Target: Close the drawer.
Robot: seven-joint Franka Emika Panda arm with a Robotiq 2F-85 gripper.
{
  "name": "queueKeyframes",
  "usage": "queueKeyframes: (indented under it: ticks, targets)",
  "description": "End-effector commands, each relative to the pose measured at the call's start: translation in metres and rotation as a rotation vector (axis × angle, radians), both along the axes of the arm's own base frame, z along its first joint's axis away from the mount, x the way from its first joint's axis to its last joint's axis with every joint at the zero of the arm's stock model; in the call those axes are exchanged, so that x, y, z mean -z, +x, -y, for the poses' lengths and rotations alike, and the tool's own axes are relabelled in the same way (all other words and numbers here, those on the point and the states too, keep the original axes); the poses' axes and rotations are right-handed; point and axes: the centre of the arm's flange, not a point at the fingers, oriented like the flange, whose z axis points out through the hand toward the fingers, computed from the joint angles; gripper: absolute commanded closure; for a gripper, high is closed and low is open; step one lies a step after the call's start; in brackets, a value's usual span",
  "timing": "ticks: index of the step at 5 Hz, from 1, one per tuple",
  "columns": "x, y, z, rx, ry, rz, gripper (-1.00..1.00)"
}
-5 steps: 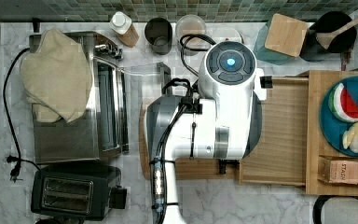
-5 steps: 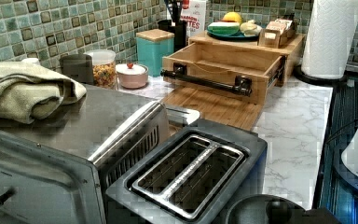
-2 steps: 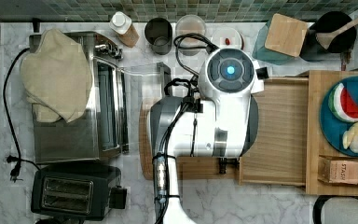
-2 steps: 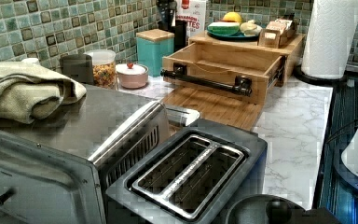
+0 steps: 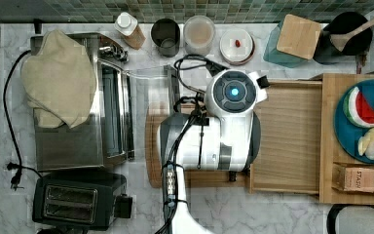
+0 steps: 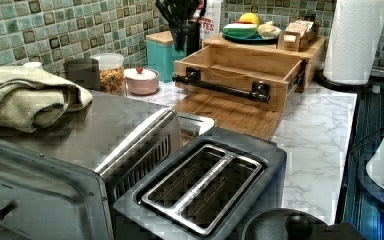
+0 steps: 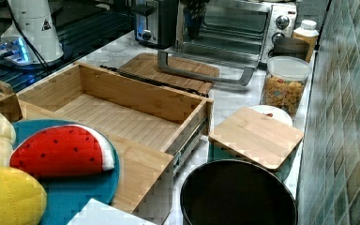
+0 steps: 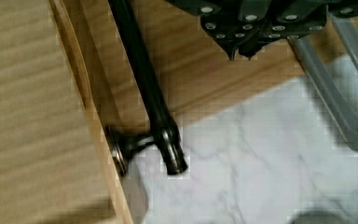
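The drawer [image 5: 289, 136] is a shallow bamboo tray pulled out of its box [image 5: 328, 146] toward the top view's left, and it is empty inside [image 7: 117, 117]. A black bar handle [image 8: 144, 84] runs along its front wall [image 6: 225, 95]. The white arm's wrist [image 5: 233, 91] hangs over the drawer's front edge and the cutting board. In the wrist view my gripper [image 8: 241, 55] is shut with nothing in it. It sits above the wooden board, on the outer side of the handle and apart from it.
A grooved cutting board [image 6: 230, 115] lies in front of the drawer. The toaster oven [image 5: 78, 122] stands with its door down, its grey door handle [image 8: 326, 84] near the gripper. A toaster [image 5: 78, 200], jars [image 5: 198, 34] and a plate of toy fruit [image 5: 365, 122] stand around.
The arm's wrist has shifted down the top view's picture and slightly toward the top view's left. The drawer has not moved.
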Motion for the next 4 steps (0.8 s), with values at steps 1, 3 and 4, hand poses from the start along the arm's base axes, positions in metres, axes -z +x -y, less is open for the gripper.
queueKeyframes:
  ticks: [1,3,4]
  targets:
    - [0.046,-0.039,0.012,-0.137,-0.030,0.005,1.00]
    - [0.079,-0.047,0.038,-0.204,-0.046,0.088,1.00]
    - [0.088,-0.045,0.038,-0.189,-0.043,0.091,1.00]
